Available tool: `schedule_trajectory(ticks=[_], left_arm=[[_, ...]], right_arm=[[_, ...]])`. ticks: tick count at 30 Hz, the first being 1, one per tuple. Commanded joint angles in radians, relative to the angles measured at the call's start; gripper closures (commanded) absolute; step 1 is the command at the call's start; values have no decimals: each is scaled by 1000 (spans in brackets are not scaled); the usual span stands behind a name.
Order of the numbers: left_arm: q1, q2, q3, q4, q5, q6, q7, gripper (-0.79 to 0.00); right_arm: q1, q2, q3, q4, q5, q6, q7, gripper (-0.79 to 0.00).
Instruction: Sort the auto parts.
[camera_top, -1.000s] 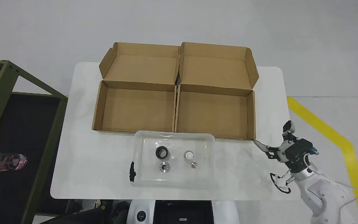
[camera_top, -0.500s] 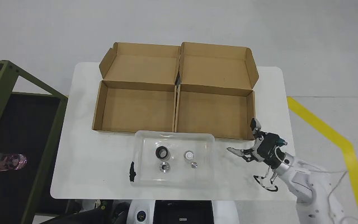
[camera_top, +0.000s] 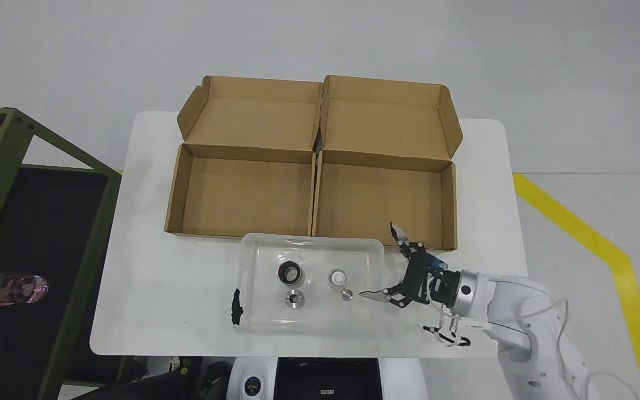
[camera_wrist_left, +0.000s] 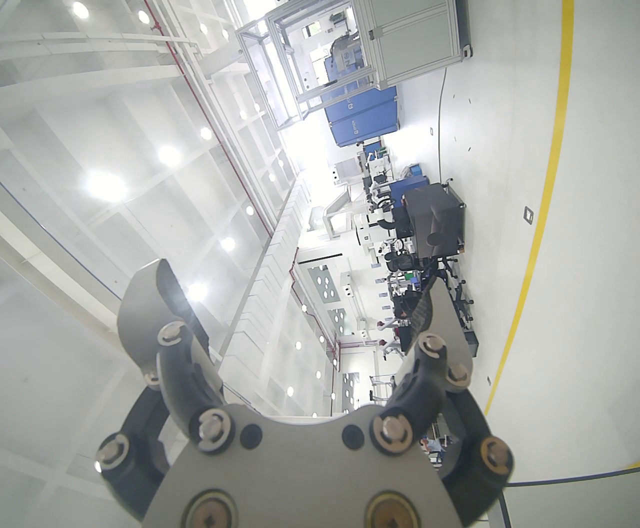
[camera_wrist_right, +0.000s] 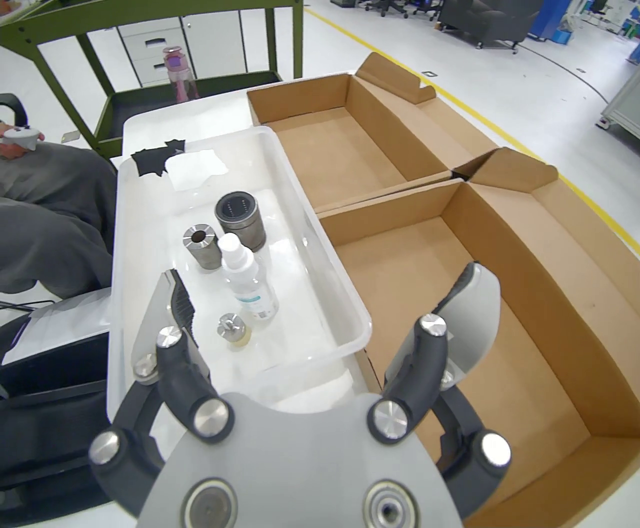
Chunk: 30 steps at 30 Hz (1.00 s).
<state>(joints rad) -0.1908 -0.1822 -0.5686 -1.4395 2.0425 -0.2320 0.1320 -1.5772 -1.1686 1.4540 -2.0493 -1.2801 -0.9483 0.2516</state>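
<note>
A clear plastic tray (camera_top: 262, 252) (camera_wrist_right: 320, 235) at the table's front holds a dark ring-shaped bearing (camera_top: 291, 273) (camera_wrist_right: 240, 220), a grey metal bushing (camera_top: 293, 298) (camera_wrist_right: 201, 247), a small white bottle (camera_top: 340, 276) (camera_wrist_right: 247, 283) and a small metal stud (camera_top: 347, 294) (camera_wrist_right: 231, 327). My right gripper (camera_top: 384, 266) (camera_wrist_right: 325, 295) hangs open at the tray's right end, with nothing between its fingers. My left gripper (camera_wrist_left: 295, 295) is open, points up at a hall ceiling and holds nothing.
Two open cardboard boxes (camera_top: 243, 190) (camera_top: 385, 200) stand side by side behind the tray, both bare inside. A green cart (camera_top: 50, 240) stands left of the table. A black scrap (camera_top: 236, 305) lies by the tray's left end.
The right arm has swung left from the table's right edge to the tray's right end, with its fingers open throughout. The parts have not moved.
</note>
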Motion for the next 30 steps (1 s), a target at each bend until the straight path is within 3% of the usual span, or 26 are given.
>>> schedule_trajectory(ticks=[1,15,25,30], left_arm=[[0,0,0,0,0,0,0,-785],[0,0,0,0,0,0,0,-785],[0,0,0,0,0,0,0,-785],[0,0,0,0,0,0,0,-785]], right_arm=[[11,1,-26,-8,-6,0,20,-785],[78,2,-210,2,-68,49,164,-785],[114,6,-274,30,-71,67,215,-785],[136,7,-298,59,-76,83,236,-699]])
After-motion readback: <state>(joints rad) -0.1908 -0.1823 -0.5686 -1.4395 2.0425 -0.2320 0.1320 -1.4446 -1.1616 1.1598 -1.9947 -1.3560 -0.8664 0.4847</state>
